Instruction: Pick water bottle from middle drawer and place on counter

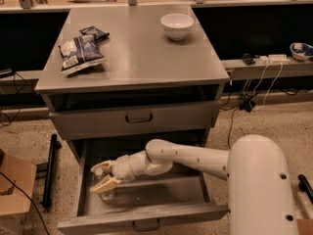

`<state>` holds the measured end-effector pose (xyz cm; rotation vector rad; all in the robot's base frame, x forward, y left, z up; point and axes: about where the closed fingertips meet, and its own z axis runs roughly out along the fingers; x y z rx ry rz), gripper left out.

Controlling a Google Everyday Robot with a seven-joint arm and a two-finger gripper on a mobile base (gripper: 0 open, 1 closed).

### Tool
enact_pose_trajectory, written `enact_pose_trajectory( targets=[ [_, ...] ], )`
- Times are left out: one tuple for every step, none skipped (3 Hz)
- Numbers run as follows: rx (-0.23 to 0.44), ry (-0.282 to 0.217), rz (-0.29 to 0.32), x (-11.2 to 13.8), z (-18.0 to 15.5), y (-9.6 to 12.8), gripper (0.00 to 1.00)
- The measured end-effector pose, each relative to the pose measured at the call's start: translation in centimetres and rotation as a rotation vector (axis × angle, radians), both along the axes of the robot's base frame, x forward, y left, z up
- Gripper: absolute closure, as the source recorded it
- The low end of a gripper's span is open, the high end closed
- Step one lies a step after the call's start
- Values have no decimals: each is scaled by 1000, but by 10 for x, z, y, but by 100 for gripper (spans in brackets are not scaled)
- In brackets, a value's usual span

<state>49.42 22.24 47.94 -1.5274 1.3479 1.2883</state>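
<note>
With the gripper (103,176) at the bottle (106,194) in the drawer's (171,213) left, grip state untellable, clamp squarely before lifting straight up.

A lab or workshop: grey metal counter (142,58), speckled floor (29,131), cables (254,89) and power strip (274,58) far right; pincer (104,176) inside the open middle drawer (146,214).

High front view over counter (142,53) (pincer (103,176) in drawer (146,214)).

Counter (142,62) holds bowl (177,26), 2 bags (80,53); drawer (161,196), end effector (103,176).
</note>
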Motion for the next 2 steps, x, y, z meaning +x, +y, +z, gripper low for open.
enact_pose_trajectory(
  targets=[
    [57, -31, -68, -18, 39, -24, 81],
    [113, -92, -129, -50, 98, -56, 100]
  ],
)
